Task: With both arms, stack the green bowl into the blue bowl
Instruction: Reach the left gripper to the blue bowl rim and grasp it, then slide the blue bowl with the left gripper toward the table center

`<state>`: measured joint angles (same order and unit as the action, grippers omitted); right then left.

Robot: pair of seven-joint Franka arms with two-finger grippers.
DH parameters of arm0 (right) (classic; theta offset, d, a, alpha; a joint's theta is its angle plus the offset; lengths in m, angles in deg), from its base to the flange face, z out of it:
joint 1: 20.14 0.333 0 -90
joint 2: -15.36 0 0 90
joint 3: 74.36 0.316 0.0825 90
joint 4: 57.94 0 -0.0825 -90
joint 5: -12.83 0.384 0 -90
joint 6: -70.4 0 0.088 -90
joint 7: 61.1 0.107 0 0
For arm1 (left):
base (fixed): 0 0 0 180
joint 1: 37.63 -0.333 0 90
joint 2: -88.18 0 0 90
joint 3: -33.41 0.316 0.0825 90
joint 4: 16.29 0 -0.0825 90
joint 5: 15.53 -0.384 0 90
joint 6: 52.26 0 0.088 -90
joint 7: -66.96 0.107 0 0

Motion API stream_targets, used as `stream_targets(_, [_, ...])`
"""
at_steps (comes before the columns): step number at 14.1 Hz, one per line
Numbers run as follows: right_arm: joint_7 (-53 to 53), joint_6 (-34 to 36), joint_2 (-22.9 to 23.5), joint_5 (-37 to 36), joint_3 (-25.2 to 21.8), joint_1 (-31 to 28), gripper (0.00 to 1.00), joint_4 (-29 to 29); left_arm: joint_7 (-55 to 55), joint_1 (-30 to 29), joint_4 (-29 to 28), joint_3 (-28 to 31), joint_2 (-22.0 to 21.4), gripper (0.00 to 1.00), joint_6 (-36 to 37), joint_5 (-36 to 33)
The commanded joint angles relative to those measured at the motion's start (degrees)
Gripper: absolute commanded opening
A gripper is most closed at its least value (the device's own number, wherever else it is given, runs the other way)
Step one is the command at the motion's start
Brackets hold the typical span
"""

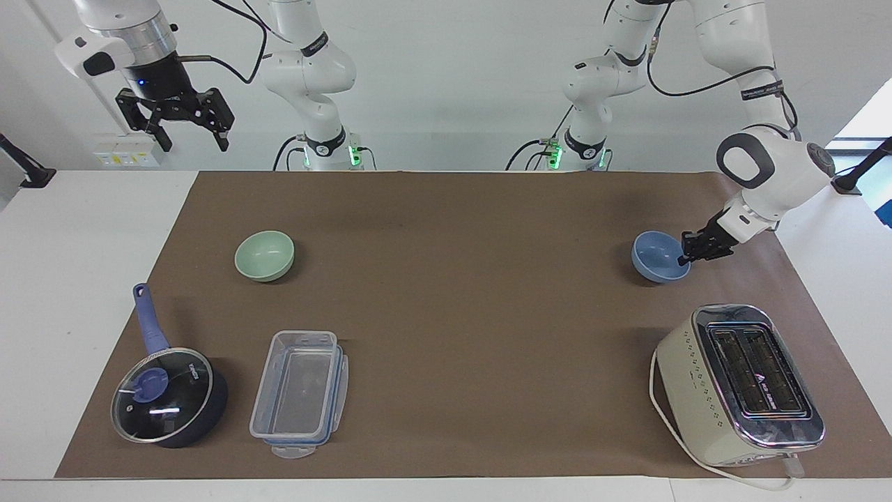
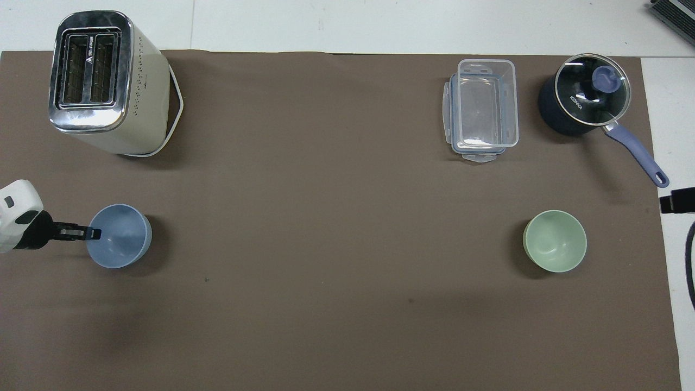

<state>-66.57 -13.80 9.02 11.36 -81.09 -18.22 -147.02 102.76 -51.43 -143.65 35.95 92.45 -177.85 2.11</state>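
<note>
The blue bowl [image 1: 654,255] sits on the brown mat toward the left arm's end of the table, and it also shows in the overhead view [image 2: 122,237]. My left gripper [image 1: 683,259] is low at its rim, shut on the rim's edge, one finger inside the bowl; it also shows in the overhead view [image 2: 95,233]. The green bowl [image 1: 265,255] stands alone toward the right arm's end, and it also shows in the overhead view [image 2: 555,241]. My right gripper [image 1: 192,139] waits open and empty, raised high above the table's edge at the right arm's end.
A cream toaster [image 1: 739,383] stands farther from the robots than the blue bowl. A clear plastic container [image 1: 300,394] and a dark blue lidded saucepan [image 1: 167,394] lie farther from the robots than the green bowl. The brown mat [image 1: 460,293] covers the table's middle.
</note>
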Motion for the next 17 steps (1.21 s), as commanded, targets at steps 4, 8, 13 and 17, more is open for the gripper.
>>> stream_targets(4, [-0.5, -0.7, -1.6, 0.1, -0.1, -0.2, 1.0, -1.9, 1.1, 0.4, -1.0, -0.6, -7.0, 0.0, 3.4, 1.2])
stream_targets(8, [-0.5, -0.7, -1.6, 0.1, -0.1, -0.2, 1.0, -2.0, -3.0, 4.6, -2.1, -0.9, -11.6, 0.0, 8.2, 1.1])
stream_targets(13, [-0.5, -0.8, -1.7, 0.1, -0.1, -0.3, 1.0, -2.3, -17.0, 14.9, -2.1, -1.0, -11.6, 0.0, 7.9, 0.4])
stream_targets(17, [-0.6, -0.8, -1.9, 0.1, -0.2, -0.3, 1.0, -2.3, -29.4, 24.7, -3.3, -1.0, -11.0, 0.0, 5.1, 0.2])
